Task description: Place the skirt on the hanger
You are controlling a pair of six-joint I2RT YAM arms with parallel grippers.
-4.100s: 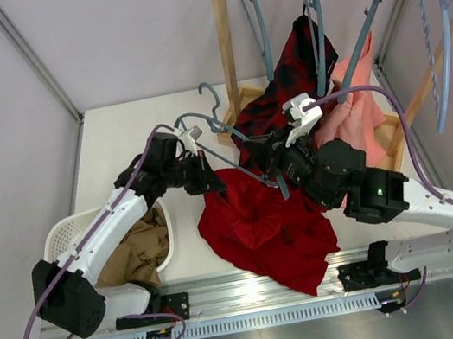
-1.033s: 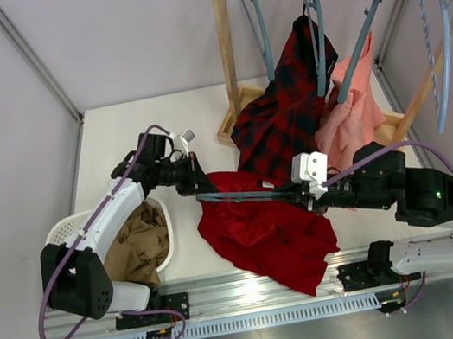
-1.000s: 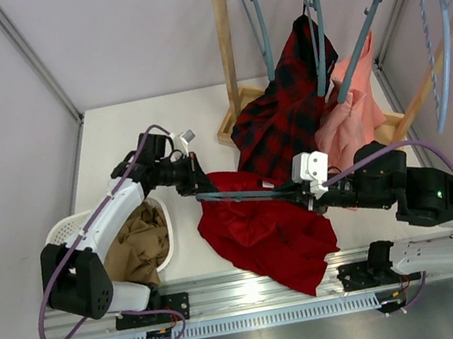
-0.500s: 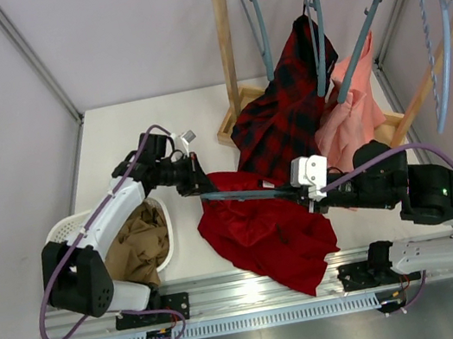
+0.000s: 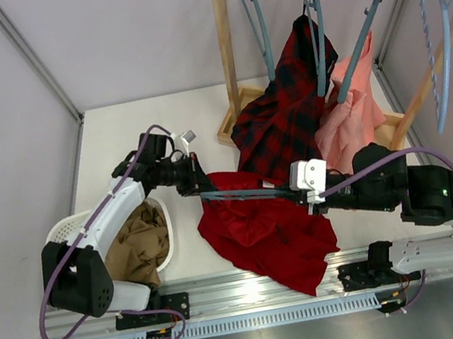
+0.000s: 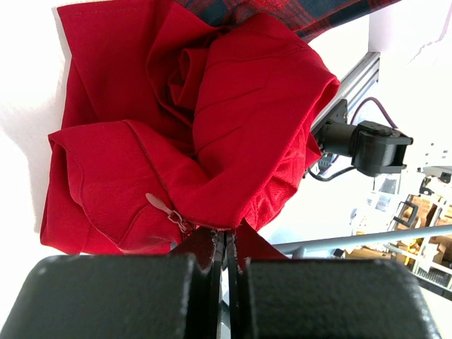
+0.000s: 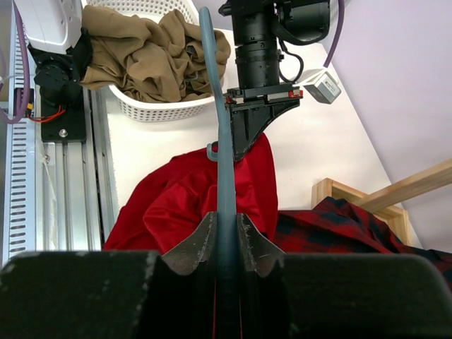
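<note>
The bright-red skirt (image 5: 264, 233) lies crumpled on the table in front of the rack. My left gripper (image 5: 200, 186) is shut on its top edge; the left wrist view shows the jaws (image 6: 226, 239) pinching the hem beside the zipper pull (image 6: 159, 205). My right gripper (image 5: 303, 196) is shut on the grey-blue hanger (image 5: 248, 194), held nearly level over the skirt with its far end at the left gripper. In the right wrist view the hanger (image 7: 220, 127) runs from my jaws (image 7: 226, 229) past the left gripper (image 7: 244, 145) and the skirt (image 7: 176, 205).
A wooden rack (image 5: 227, 46) stands at the back right with several spare hangers (image 5: 251, 7), a red-and-black plaid garment (image 5: 286, 106) and a pink garment (image 5: 357, 111). A white basket (image 5: 63, 238) at the left holds a tan-brown garment (image 5: 138, 242).
Since four seconds ago the right arm has moved mainly towards the front and the hanger has gone from raised to nearly level over the skirt. In the last second almost nothing moved.
</note>
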